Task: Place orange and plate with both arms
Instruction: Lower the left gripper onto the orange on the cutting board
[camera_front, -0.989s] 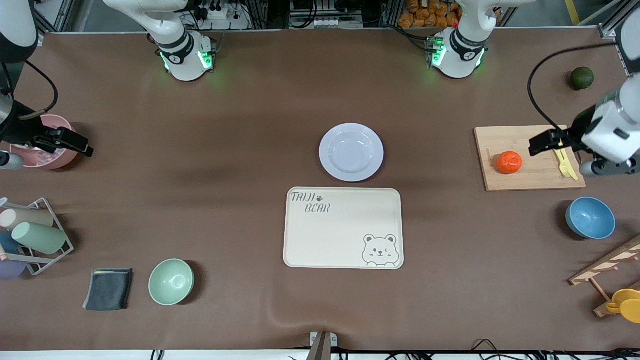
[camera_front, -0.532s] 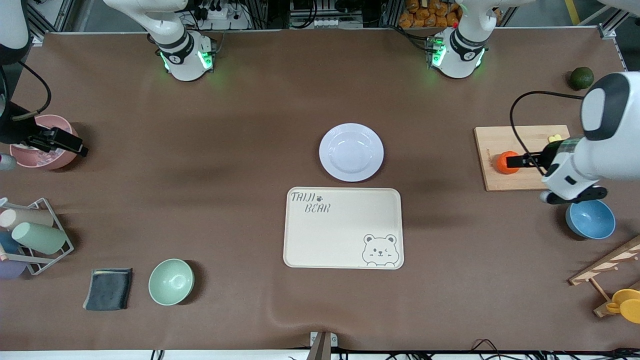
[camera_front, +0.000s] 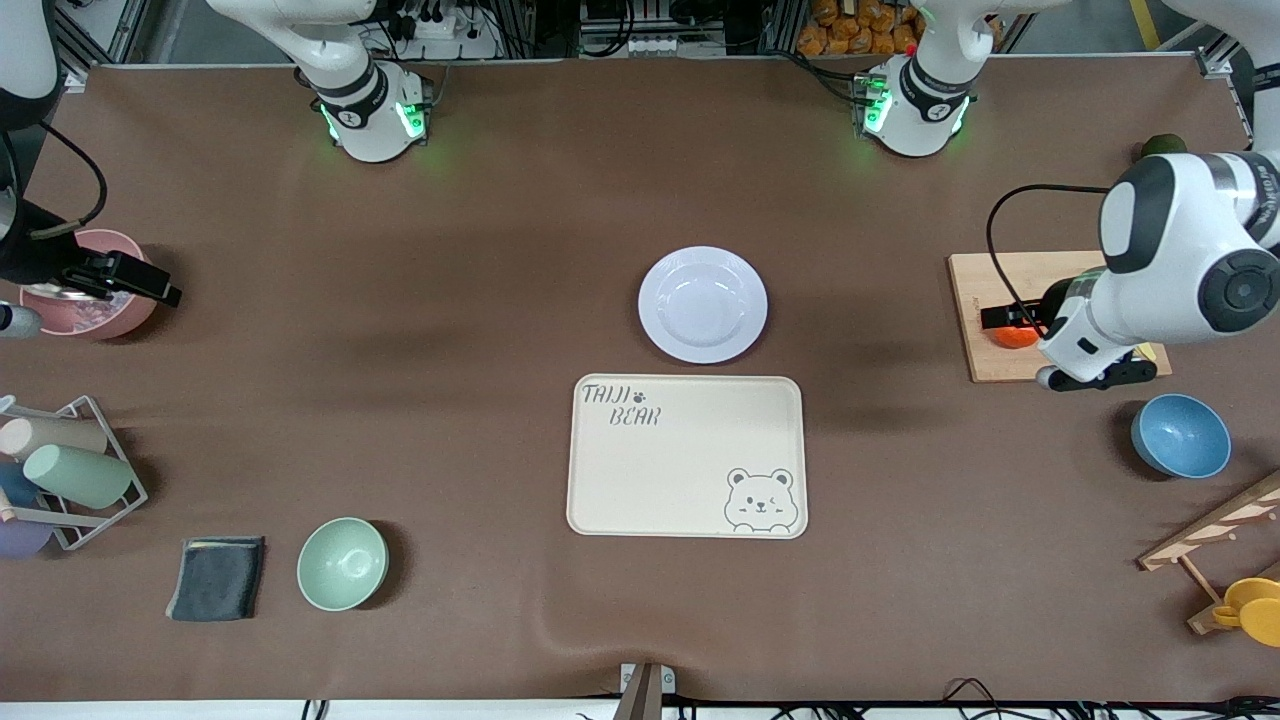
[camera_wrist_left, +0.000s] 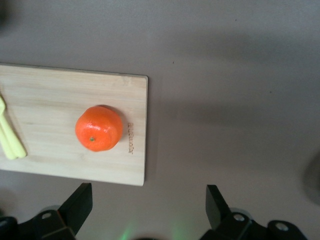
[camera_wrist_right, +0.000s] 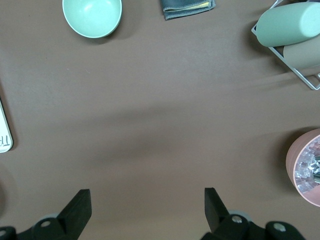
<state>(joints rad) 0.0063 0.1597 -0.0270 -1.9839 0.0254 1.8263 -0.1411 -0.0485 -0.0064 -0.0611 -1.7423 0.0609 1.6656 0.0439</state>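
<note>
So the left gripper (camera_front: 1000, 318) is hanging over the wooden cutting board (camera_front: 1010, 272) at the left arm's end of the table, fingers spread wide with nothing between them, and that makes sense since the orange (camera_wrist_left: 99, 128) is sitting right there on the board near the edge that faces the middle of the table. In the left wrist view the fruit is resting on the wood, not yet between the black fingertips (camera_wrist_left: 77, 200), so it looks like the arm is lining up for a grab rather than closing. A yellow fork (camera_wrist_left: 10, 140) is lying on the same board, apart from the orange, so it shouldn't be getting in the way. The plate (camera_front: 702, 304) is sitting mid-table, just farther from the front camera than the bear-printed tray (camera_front: 686, 456), nearly touching its edge, which is probably where both things are headed. The right gripper (camera_wrist_right: 145, 210) is waiting over the bare mat beside the pink bowl (camera_front: 85, 300) at the right arm's end, also wide open and carrying nothing, well apart from the plate, so my guess is it's going for the plate afterward.
</note>
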